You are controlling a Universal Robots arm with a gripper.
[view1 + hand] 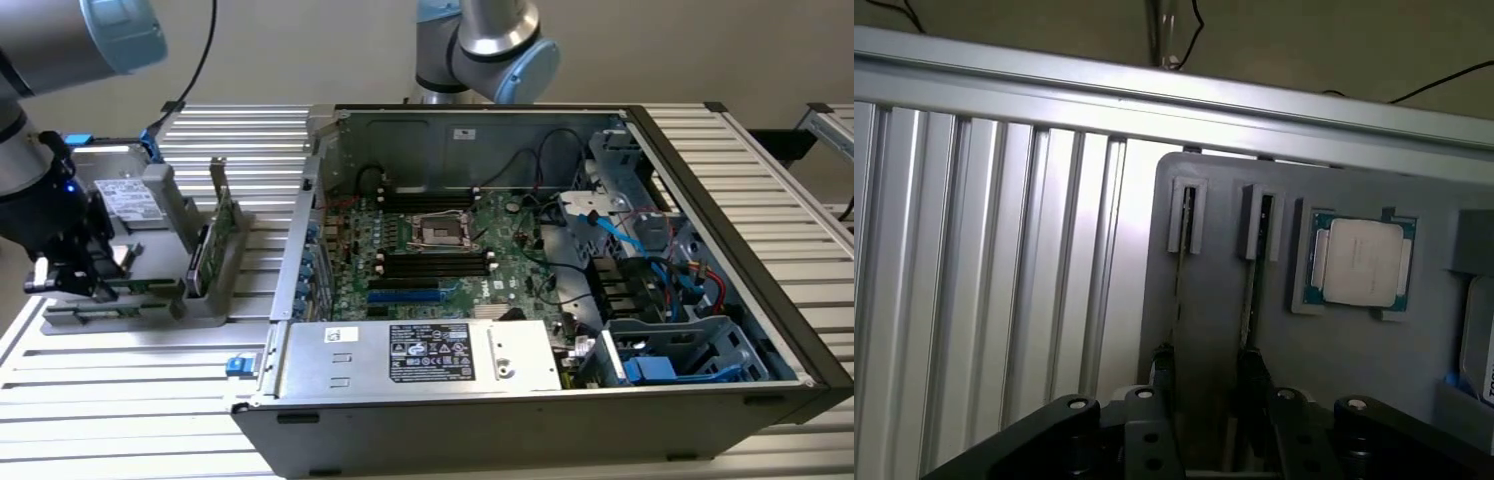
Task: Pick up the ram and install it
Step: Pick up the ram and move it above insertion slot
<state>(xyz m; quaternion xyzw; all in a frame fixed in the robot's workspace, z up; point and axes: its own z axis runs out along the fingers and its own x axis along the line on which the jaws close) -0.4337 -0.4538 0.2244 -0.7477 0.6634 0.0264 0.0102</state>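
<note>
Jaws part open and empty, the gripper (1206,368) hovers above a grey fixture (1374,380) on the ribbed worktop (1004,300), where the ram (1180,270) stands edge-up beside a second stick (1253,280). If the gripper is misaligned, a finger may strike either board's edge.

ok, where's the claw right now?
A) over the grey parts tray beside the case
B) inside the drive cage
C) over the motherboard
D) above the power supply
A: the claw hangs over the grey parts tray at the exterior view's left, outside the open case.
</note>
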